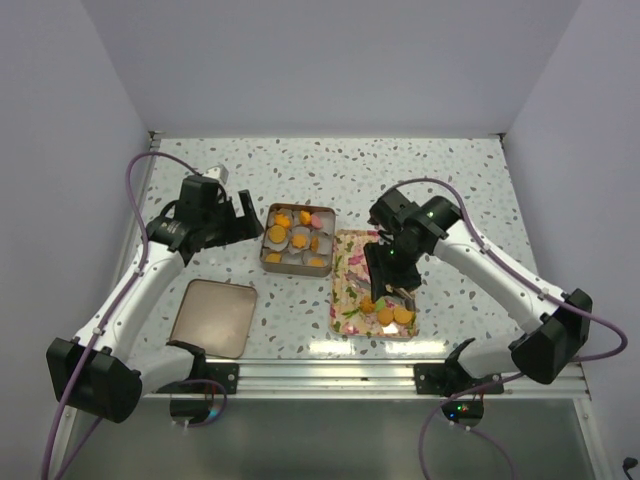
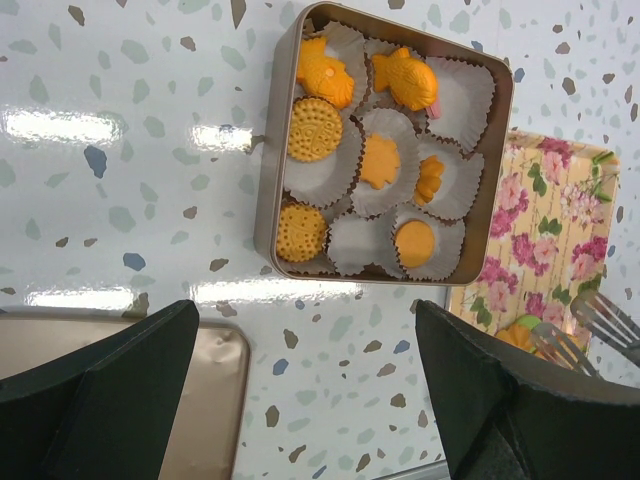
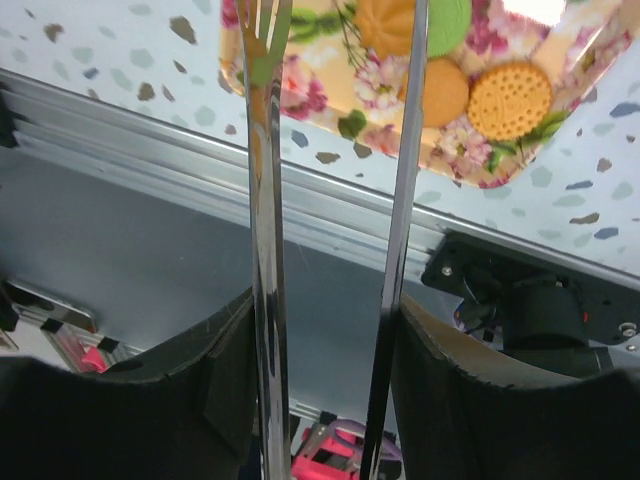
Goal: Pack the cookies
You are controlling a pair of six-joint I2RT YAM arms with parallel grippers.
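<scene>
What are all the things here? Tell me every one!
Tin: one, gold, mid-table.
Paper cups: several, white, lining the tin.
Cookies in tin: about seven, mostly orange, in cups.
Tray: one, floral, right of the tin.
Cookies on tray: a few orange, one green, near end.
Lid: one, brownish, near left.
Tongs: one pair, silver, in right end effector.
Table: one, speckled white.
Left end effector: one, black, open, left of tin.
Right end effector: one, black, half open, holding tongs, over tray.
</scene>
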